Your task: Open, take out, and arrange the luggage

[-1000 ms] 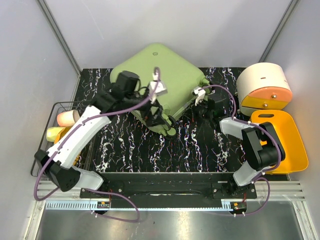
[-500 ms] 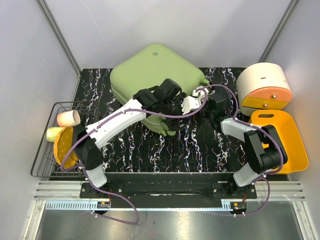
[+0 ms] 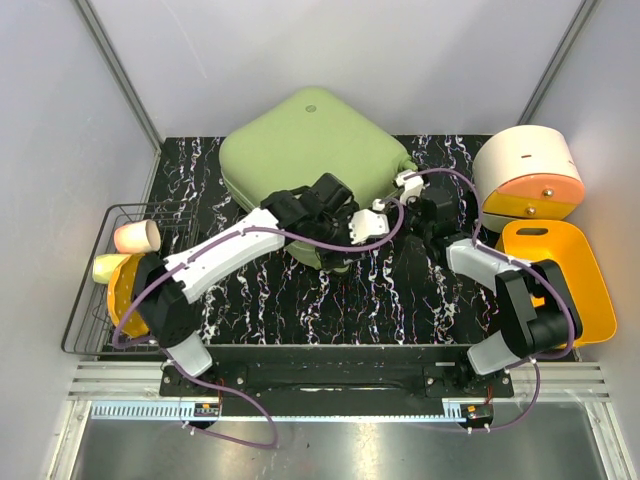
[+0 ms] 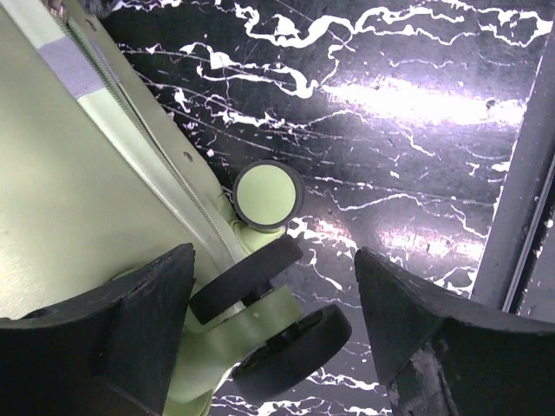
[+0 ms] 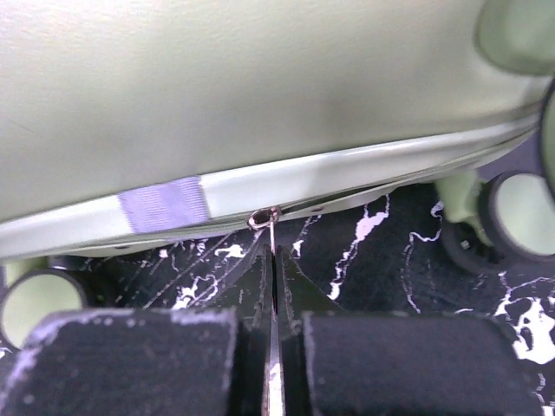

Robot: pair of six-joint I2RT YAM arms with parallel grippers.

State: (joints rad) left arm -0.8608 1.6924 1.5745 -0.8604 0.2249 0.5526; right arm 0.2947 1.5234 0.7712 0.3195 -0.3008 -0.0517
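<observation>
Right of the luggage (image 3: 300, 140), yellow-orange tray (image 3: 590, 290).

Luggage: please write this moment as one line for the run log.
luggage: closed, lying flat | right jaws: shut on zipper pull | left jaws: open, at corner wheels

The left hand (image 4: 273, 260) has swung rightward across the luggage (image 3: 300, 140) — now straddling its near-corner wheels (image 4: 267, 195).

Bright even overhead light, glare on glossy table (image 4: 416, 95), near pads (image 5: 130, 364) blurred
</observation>
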